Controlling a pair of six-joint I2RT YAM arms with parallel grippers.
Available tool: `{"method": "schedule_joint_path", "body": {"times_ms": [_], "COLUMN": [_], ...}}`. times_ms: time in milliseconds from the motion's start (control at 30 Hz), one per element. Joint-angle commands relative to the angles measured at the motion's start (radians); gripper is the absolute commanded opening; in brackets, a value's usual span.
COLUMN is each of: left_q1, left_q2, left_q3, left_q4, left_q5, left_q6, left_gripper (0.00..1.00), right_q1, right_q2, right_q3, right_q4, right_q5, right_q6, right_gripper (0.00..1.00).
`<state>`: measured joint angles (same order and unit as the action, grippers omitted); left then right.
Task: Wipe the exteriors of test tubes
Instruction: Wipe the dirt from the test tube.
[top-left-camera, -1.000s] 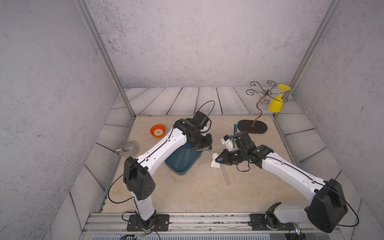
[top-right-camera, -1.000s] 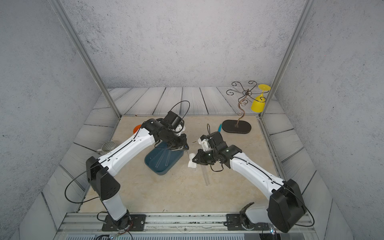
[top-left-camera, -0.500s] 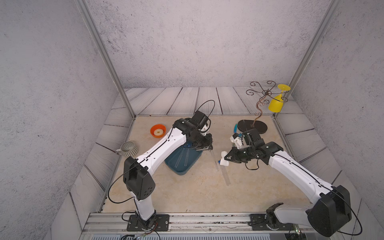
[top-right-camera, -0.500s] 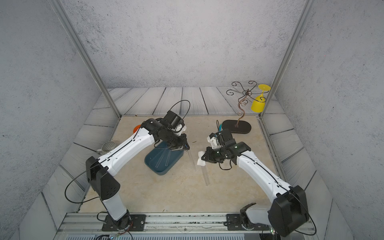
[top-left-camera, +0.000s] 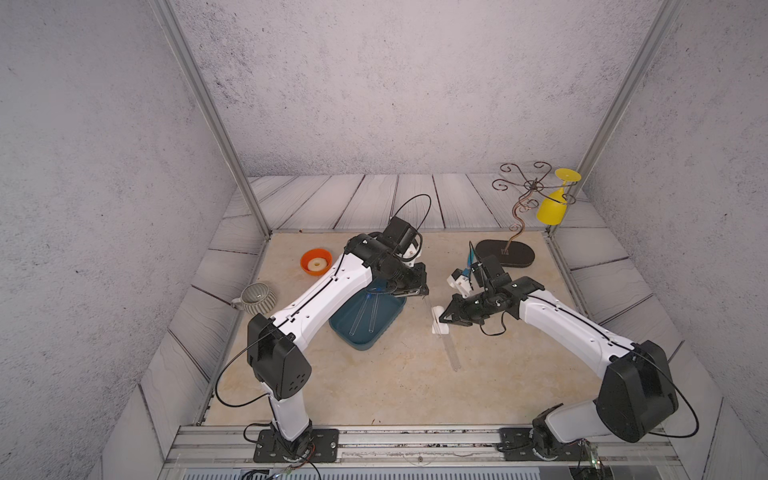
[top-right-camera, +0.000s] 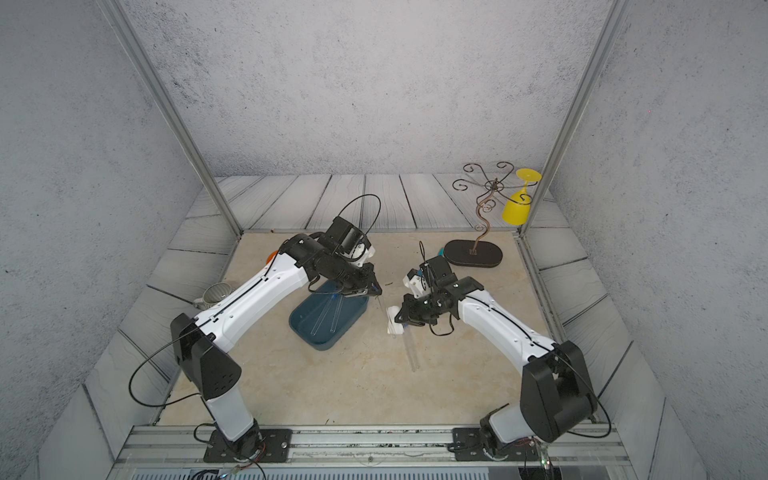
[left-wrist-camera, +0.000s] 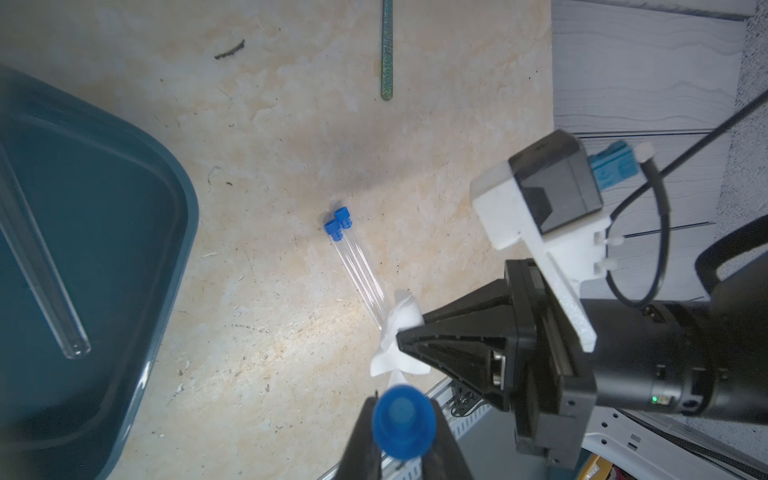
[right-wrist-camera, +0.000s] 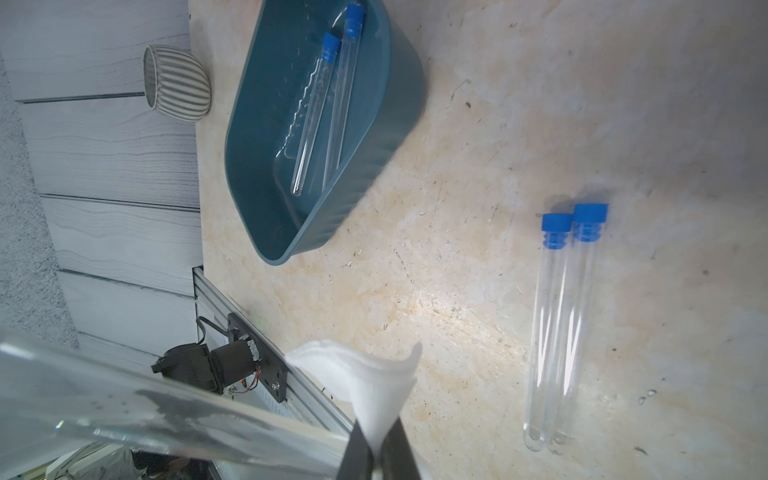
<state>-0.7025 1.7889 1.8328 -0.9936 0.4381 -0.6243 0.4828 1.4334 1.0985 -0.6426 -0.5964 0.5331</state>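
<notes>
The left jaws are clamping tight on one test tube (left-wrist-camera: 403, 419) at its blue-capped end, holding it up over the middle of the desk (top-left-camera: 399, 386), just beside the teal tray (top-left-camera: 388, 322). The right jaws are pinching shut on a folded white cloth (right-wrist-camera: 374, 382), and that cloth is sitting right up against the held tube's glass, though whether it is actually touching, I cannot tell. Two more test tubes (right-wrist-camera: 548, 324) are lying side by side, touching, near the desk's centre and a little toward the front edge, caps pointing to the back edge. Another two tubes (right-wrist-camera: 341, 104) are resting inside the tray, which is sitting left of centre.
</notes>
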Motion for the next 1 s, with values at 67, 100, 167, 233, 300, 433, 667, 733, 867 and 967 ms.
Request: {"method": "schedule_joint_path", "body": {"times_ms": [67, 100, 167, 233, 300, 433, 667, 733, 867, 967], "left_q1": [0.004, 0.005, 0.005, 0.005, 0.004, 0.003, 0.000, -0.003, -0.005, -0.005], "left_q2": [0.058, 0.065, 0.073, 0.079, 0.085, 0.097, 0.084, 0.078, 0.070, 0.069], "left_q3": [0.031, 0.035, 0.037, 0.043, 0.052, 0.086, 0.109, 0.107, 0.093, 0.089], "left_q4": [-0.020, -0.024, -0.026, -0.022, -0.018, -0.020, -0.041, -0.053, -0.068, -0.077], "left_q5": [-0.034, -0.038, -0.042, -0.042, -0.037, -0.013, 0.013, 0.007, -0.011, -0.024], "left_q6": [0.034, 0.037, 0.037, 0.034, 0.028, 0.023, 0.042, 0.055, 0.070, 0.080], "left_gripper": [0.16, 0.16, 0.16, 0.16, 0.16, 0.16, 0.16, 0.16, 0.16, 0.16], "right_q1": [0.008, 0.010, 0.010, 0.013, 0.020, 0.027, 0.018, 0.016, 0.010, -0.001], "right_q2": [-0.106, -0.116, -0.133, -0.140, -0.139, -0.126, -0.031, -0.002, 0.028, 0.032], "right_q3": [-0.019, -0.021, -0.028, -0.042, -0.051, -0.055, 0.012, 0.042, 0.100, 0.118], "right_q4": [-0.030, -0.037, -0.039, -0.028, -0.022, -0.005, -0.055, -0.071, -0.113, -0.132], "right_q5": [-0.043, -0.044, -0.050, -0.063, -0.066, -0.066, -0.022, -0.020, 0.001, 0.001], "right_q6": [0.021, 0.021, 0.029, 0.039, 0.045, 0.047, -0.043, -0.064, -0.100, -0.115], "right_gripper": [0.07, 0.07, 0.07, 0.07, 0.07, 0.07, 0.07, 0.07, 0.07, 0.07]}}
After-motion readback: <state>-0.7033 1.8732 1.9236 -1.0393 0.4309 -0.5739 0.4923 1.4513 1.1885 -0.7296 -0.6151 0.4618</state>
